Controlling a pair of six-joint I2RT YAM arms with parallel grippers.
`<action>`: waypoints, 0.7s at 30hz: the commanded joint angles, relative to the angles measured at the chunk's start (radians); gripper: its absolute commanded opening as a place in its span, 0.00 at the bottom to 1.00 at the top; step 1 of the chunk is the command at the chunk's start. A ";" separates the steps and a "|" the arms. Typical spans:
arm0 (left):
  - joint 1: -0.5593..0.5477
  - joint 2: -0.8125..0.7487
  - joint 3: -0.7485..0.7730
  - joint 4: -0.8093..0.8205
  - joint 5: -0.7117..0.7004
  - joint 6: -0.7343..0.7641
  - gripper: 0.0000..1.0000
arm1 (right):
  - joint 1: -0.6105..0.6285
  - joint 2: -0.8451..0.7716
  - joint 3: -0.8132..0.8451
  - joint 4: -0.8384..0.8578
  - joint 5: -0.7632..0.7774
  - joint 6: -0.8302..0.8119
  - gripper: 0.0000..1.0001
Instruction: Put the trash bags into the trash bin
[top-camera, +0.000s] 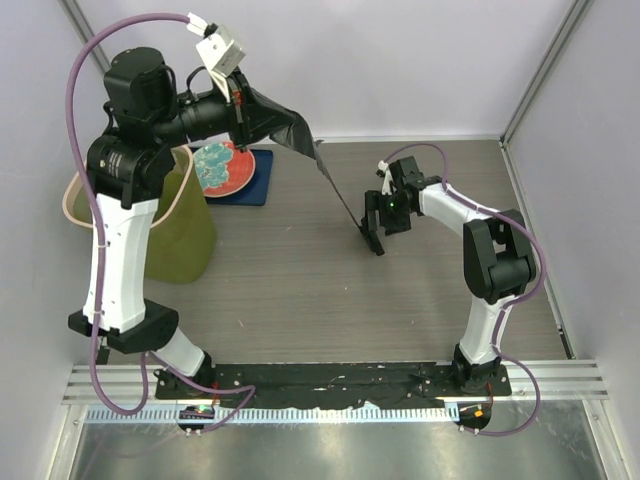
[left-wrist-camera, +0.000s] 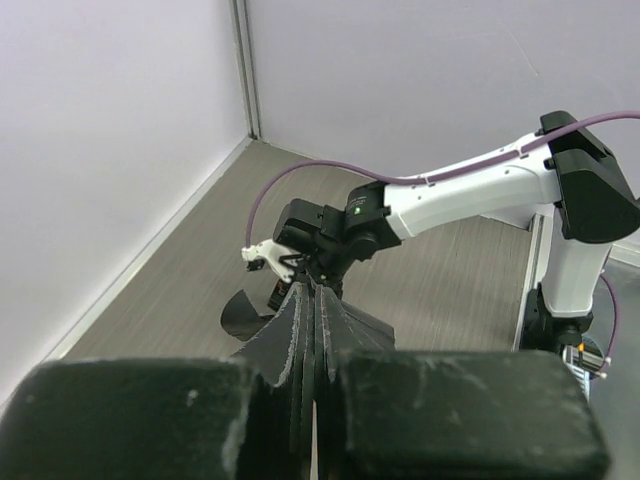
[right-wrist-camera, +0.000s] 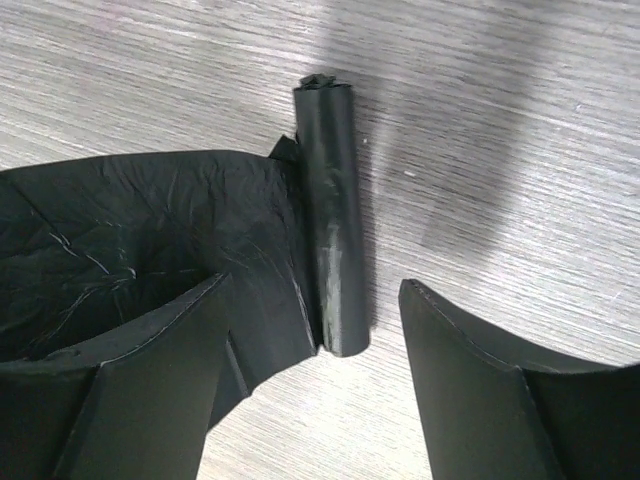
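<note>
One glossy black trash bag (top-camera: 295, 130) trails from one roll (right-wrist-camera: 335, 220). Left tool (top-camera: 238, 108), ten o'clock, pinches it; right tool (right-wrist-camera: 310, 300) gapes wide.

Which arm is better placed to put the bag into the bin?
Left, probably: the left hand grips the trash bag beside the trash bin; the right hand is open, farther away.

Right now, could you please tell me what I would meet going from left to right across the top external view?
trash bin → plate → trash bag, stretched in the air → right tool, open over the bag's rolled end.
</note>
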 joint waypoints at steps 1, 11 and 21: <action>0.006 -0.056 -0.040 0.050 0.014 -0.005 0.00 | 0.005 -0.013 0.022 0.014 0.069 0.000 0.71; 0.006 -0.139 -0.121 0.006 -0.012 0.052 0.00 | 0.008 0.031 0.022 0.026 0.135 -0.017 0.66; 0.008 -0.243 -0.284 -0.032 -0.074 0.090 0.00 | 0.039 0.076 0.009 0.049 0.186 -0.032 0.48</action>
